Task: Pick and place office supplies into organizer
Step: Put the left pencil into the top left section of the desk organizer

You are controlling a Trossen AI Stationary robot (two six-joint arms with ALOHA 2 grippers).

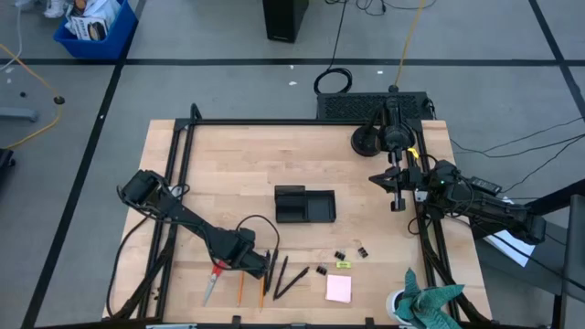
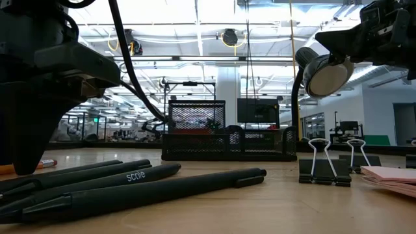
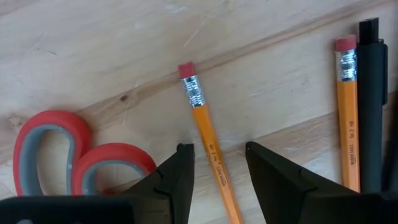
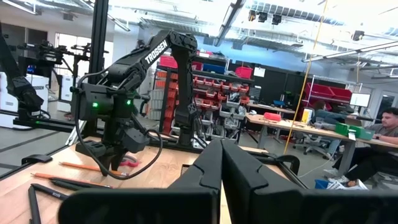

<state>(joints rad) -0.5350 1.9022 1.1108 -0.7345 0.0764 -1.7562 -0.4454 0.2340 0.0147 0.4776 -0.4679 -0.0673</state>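
Black pens [image 2: 130,185] foremost — left end effector [image 3: 217,163] apart astride pencil [image 3: 208,140]; right end effector [image 4: 222,163] together.

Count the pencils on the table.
2. One pencil lies between the open left gripper's fingers, beside the scissors. The other pencil lies against a pen. The arm could hide more.

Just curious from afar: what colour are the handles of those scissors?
Red with grey inner lining, on the scissors; clearest in the left wrist view.

scissors [image 3: 74,158] red-grey | pencils [image 3: 211,155] orange | pens [image 2: 130,188] black | pad [image 1: 338,289] pink
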